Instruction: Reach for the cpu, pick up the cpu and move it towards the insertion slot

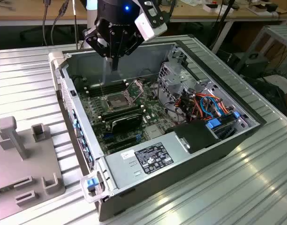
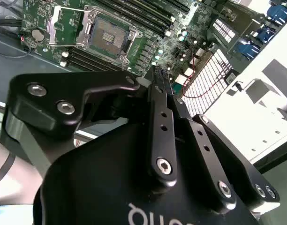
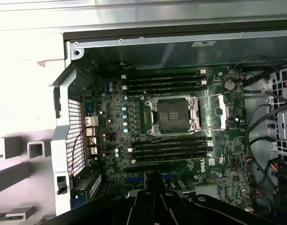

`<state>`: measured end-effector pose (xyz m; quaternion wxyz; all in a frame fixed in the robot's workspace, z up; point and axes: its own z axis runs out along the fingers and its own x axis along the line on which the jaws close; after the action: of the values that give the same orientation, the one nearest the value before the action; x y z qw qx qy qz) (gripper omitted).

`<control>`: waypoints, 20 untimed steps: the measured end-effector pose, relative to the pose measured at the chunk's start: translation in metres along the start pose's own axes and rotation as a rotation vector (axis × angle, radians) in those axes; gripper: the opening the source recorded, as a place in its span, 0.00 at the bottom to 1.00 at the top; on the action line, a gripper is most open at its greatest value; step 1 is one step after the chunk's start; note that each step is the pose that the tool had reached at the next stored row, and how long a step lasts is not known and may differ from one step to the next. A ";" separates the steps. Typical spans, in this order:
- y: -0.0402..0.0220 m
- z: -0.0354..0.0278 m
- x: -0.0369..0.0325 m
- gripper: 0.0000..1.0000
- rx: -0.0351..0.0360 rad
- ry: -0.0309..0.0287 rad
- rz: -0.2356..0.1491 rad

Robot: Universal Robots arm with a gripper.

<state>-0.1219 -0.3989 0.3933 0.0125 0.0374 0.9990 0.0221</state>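
One gripper [image 1: 114,65], pressed together, was held at twelve o'clock of the insertion slot [image 1: 116,101], laid open presumably for loading.

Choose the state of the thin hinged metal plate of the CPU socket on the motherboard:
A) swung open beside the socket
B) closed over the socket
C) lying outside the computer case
A: in the first wrist view the hinged plate lies swung open beside the insertion slot, whose dark centre is uncovered.

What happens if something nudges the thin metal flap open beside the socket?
The metal flap would probably swing on its hinge, since it stands open beside the insertion slot. It looks thin, so likely light and easily bent.
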 end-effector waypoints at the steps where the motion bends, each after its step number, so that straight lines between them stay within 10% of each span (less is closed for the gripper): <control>1: 0.0000 0.0000 0.0000 0.11 0.0000 0.0000 0.000; 20: -0.0008 -0.0001 0.0109 0.11 0.0000 0.0000 0.000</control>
<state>-0.1328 -0.3988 0.3931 0.0125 0.0374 0.9990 0.0221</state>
